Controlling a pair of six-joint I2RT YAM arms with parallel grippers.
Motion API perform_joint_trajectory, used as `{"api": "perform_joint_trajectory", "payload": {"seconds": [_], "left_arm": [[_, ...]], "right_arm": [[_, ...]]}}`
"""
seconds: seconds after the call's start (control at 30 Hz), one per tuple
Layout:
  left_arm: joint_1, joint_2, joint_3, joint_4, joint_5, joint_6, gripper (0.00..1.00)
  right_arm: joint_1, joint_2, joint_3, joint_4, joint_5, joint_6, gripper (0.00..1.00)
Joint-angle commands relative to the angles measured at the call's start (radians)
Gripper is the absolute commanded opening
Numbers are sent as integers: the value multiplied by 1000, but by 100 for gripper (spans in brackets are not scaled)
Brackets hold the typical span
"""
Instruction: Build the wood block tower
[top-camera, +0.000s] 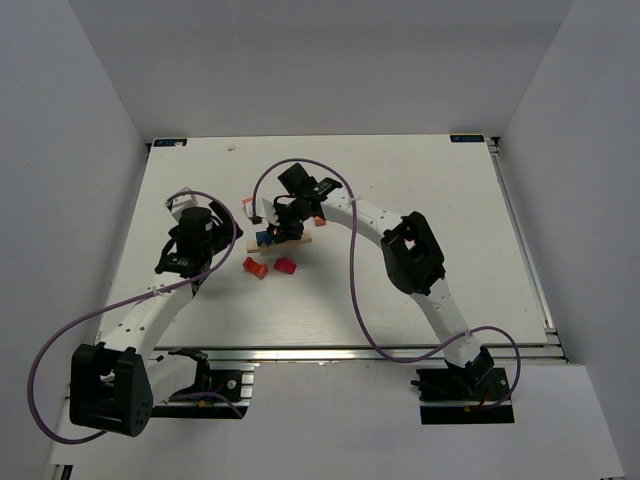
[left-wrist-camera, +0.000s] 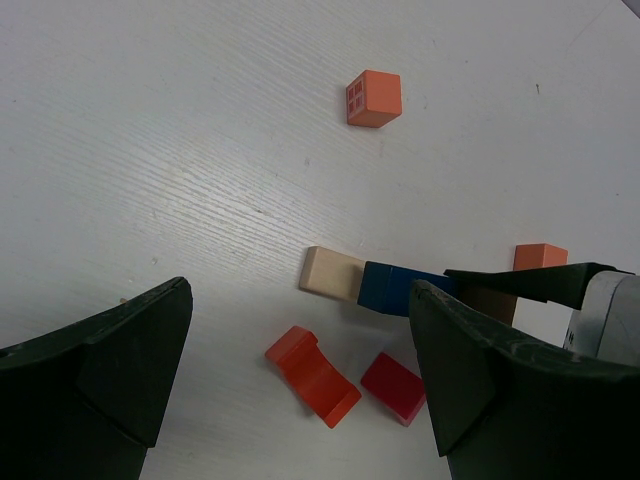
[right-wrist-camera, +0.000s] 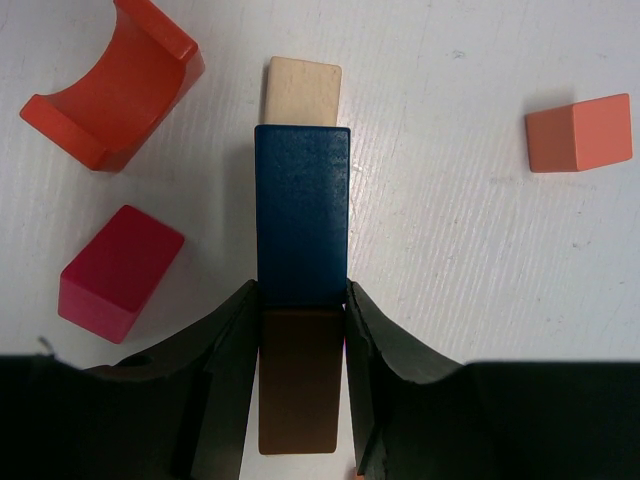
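Note:
The tower is a pale tan base (right-wrist-camera: 302, 88) with a blue block (right-wrist-camera: 302, 215) and a brown block (right-wrist-camera: 300, 385) end to end on it; it shows in the top view (top-camera: 268, 240) too. My right gripper (right-wrist-camera: 300, 300) is shut on the brown block, its tips at the seam with the blue one; it shows from above (top-camera: 285, 215). My left gripper (left-wrist-camera: 300, 390) is open and empty, well above the table left of the stack (top-camera: 198, 262). An orange arch block (left-wrist-camera: 312, 375) and a red block (left-wrist-camera: 393, 386) lie between its fingers' line of sight.
An orange cube (left-wrist-camera: 374, 97) lies beyond the stack, also in the top view (top-camera: 247, 203). Another orange block (right-wrist-camera: 578, 132) lies to the stack's other side (top-camera: 320, 220). The arch (top-camera: 255, 267) and red block (top-camera: 286, 265) lie just in front of the stack.

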Motion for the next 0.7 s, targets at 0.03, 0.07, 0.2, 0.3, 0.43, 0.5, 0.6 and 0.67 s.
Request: {"api": "perform_joint_trajectory", "payload": {"seconds": [0.03,0.07,0.2,0.3,0.43,0.5,0.6,0.67], "left_arm": [[3,-18,2,8,-8,-2,98],[3,-20,2,8,-8,-2,98],[3,-14,7,5,-8,-3,98],[3,-3,10,0,-8,-5,98],[4,2,8,2,-5,-5,98],[4,0,7,2,-5,-5,98],[4,-6,4,5,-5,-5,98],[4,-4,4,5,-5,-5,98]], "right_arm": [[7,9,51,23,4,13,20],[7,9,51,22,6,12,20],[13,11,45,28,29,9,21],[15,14,46,28,30,16,21],[16,15,46,34,35,25,23],[16,15,46,34,33,27,23],[18,15,46,33,32,27,23],[18,17,45,33,33,27,24]]}}
